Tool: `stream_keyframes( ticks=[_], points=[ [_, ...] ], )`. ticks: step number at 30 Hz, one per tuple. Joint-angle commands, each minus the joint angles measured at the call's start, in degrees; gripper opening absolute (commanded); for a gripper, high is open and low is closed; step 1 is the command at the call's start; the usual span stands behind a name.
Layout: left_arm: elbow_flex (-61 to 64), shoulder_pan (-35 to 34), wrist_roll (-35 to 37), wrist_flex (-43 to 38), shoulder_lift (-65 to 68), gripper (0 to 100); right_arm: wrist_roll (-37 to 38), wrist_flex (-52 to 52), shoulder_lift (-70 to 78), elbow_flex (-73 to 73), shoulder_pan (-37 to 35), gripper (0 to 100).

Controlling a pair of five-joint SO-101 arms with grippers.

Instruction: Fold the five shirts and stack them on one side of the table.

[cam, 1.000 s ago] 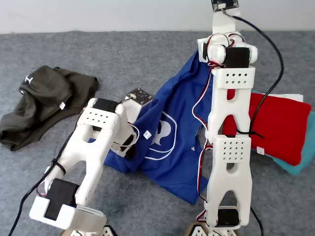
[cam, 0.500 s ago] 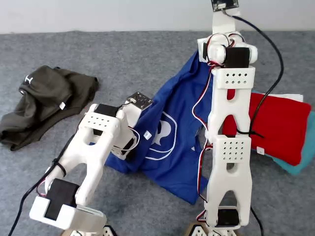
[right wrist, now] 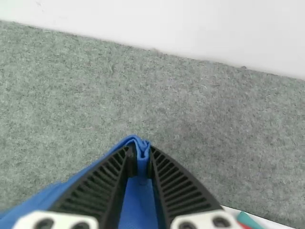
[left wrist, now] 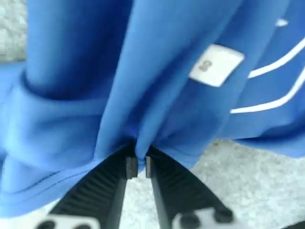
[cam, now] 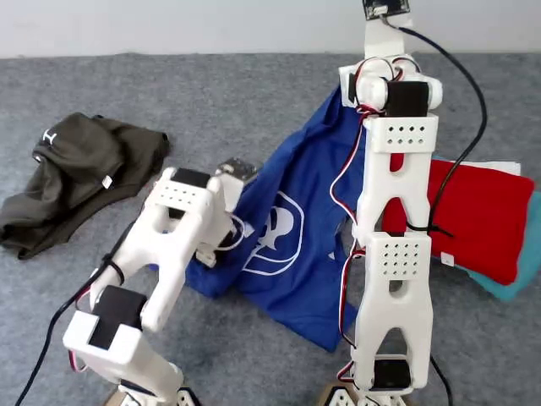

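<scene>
Blue shirt (cam: 292, 254) spread mid worktop (cam: 211, 93), not folded yet. Left pincer (left wrist: 137, 167) squeezed tight on its side edge. Right pincer (right wrist: 138, 156) squeezed tight on far corner, holding it up. Red shirt (cam: 478, 216) folded on teal shirt (cam: 526, 269) by right arm. Dark shirt (cam: 76, 173) in heap, waiting.

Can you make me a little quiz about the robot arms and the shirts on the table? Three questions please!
1. True or false: the left gripper and the right gripper are both pinching the blue shirt.
2. Which colour is the shirt lying crumpled by itself, away from both arms? A) red B) dark olive C) yellow
3. Fill in the word: the folded red shirt lies beside the ____ arm.

Key
1. True: each gripper is shut on blue cloth.
2. B: the dark olive shirt.
3. Right: it lies next to the right arm.
</scene>
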Motion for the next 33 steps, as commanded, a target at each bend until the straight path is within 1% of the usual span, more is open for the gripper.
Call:
stream_keyframes(
  ticks=[1,4,5,10,15,17,19,21,24,26,31,33],
  points=[
    [-9.5,0.1,0.3,6.6,-0.3,1,0.7,-1.5,-0.7,-2.3,0.0,0.8],
    [-19.3,0.1,0.2,14.7,-0.3,1,0.7,-1.3,-0.7,-2.3,0.2,0.8],
    [-22.5,0.0,0.2,16.3,-0.5,1,0.7,-1.0,-0.7,-2.3,0.2,0.8],
    [-28.9,-2.5,0.6,16.0,-10.0,1,0.3,-0.2,-1.4,-2.2,0.3,0.8],
    [-29.4,-6.9,0.8,15.9,-21.3,1,0.3,-0.1,-4.1,-2.3,0.7,0.8],
    [-29.6,-9.3,3.3,15.6,-25.0,1,0.3,-0.7,-5.8,-2.3,1.0,0.8],
    [-30.9,-13.5,7.7,15.1,-28.0,1,0.4,-1.5,-8.3,-2.3,1.1,0.8],
    [-33.9,-19.5,10.1,15.4,-30.7,1,0.7,-2.2,-11.6,-2.3,1.1,0.8],
    [-40.4,-28.8,10.3,15.4,-34.9,1,0.8,-2.3,-18.4,-2.3,0.7,0.8],
    [-44.9,-33.8,10.4,15.4,-37.3,1,0.4,-2.3,-23.7,-2.3,0.7,0.8],
    [-53.3,-42.5,10.5,15.6,-43.7,1,0.3,-2.6,-38.5,-2.2,0.7,0.8],
    [-54.8,-45.8,12.1,15.8,-47.2,1,0.8,-2.3,-43.8,-2.1,0.7,0.8]
  ],
)
